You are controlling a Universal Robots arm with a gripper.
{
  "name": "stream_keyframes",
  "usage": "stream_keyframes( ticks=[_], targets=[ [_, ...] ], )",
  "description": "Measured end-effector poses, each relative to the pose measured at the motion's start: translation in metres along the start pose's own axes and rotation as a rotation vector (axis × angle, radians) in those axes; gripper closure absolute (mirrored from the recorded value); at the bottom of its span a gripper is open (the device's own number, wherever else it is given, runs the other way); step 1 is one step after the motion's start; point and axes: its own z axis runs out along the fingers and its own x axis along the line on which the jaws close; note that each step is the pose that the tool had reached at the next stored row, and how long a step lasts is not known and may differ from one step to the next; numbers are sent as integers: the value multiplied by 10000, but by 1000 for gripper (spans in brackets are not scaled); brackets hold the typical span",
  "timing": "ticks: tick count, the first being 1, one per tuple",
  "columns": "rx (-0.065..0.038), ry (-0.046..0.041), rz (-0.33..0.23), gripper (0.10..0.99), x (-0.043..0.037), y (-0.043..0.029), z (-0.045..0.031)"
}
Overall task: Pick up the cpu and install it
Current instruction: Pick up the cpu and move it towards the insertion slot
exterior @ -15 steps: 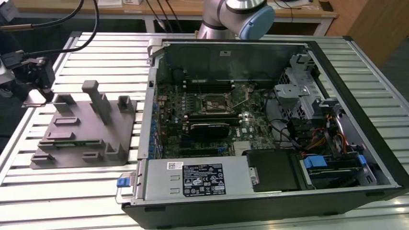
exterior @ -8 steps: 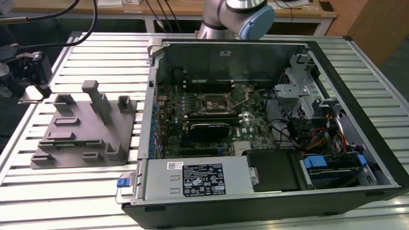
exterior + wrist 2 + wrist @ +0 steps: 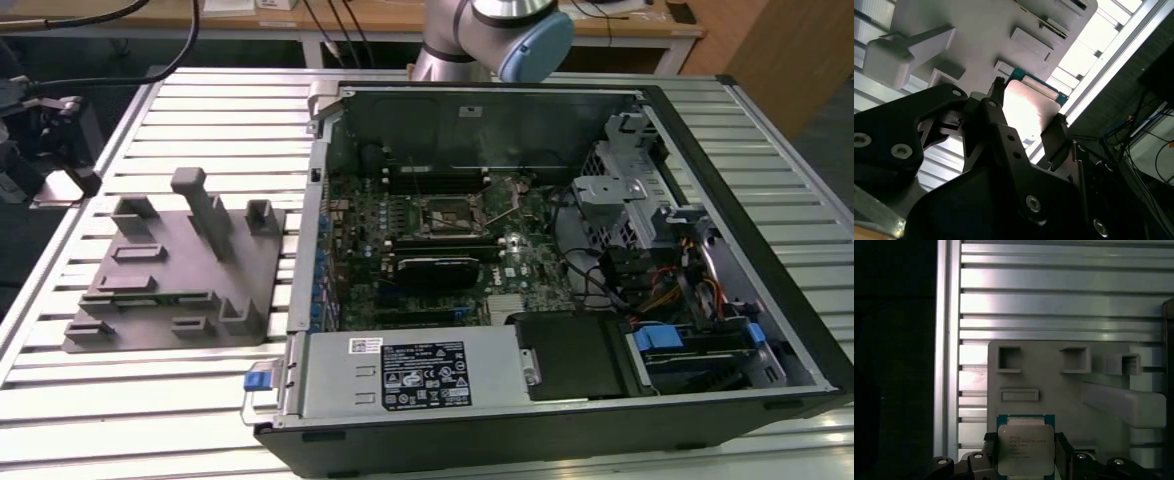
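Silver-grey metal tops the small, flat, square cpu [image 3: 1025, 450] with its green edge. It sits between the two black fingers [image 3: 1062, 452] of the claw [image 3: 1025, 460]. In both wrist views the fingers press its opposite sides, so we read the claw as closed on the cpu, above the grey plastic fixture [image 3: 1054, 380] with rectangular pockets. In the exterior view that fixture lies on the slatted aluminium desk [image 3: 200, 110], just beside the open black computer case [image 3: 534, 445]. The case holds a green motherboard [image 3: 521, 260], a black rectangular block [image 3: 434, 270] and coloured cables [image 3: 667, 295].
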Motion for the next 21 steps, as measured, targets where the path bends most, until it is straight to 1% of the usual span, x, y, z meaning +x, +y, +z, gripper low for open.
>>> stream_keyframes(
  ticks=[21],
  targets=[
    [0,0,0,545,-8,11,-308]
  ],
)
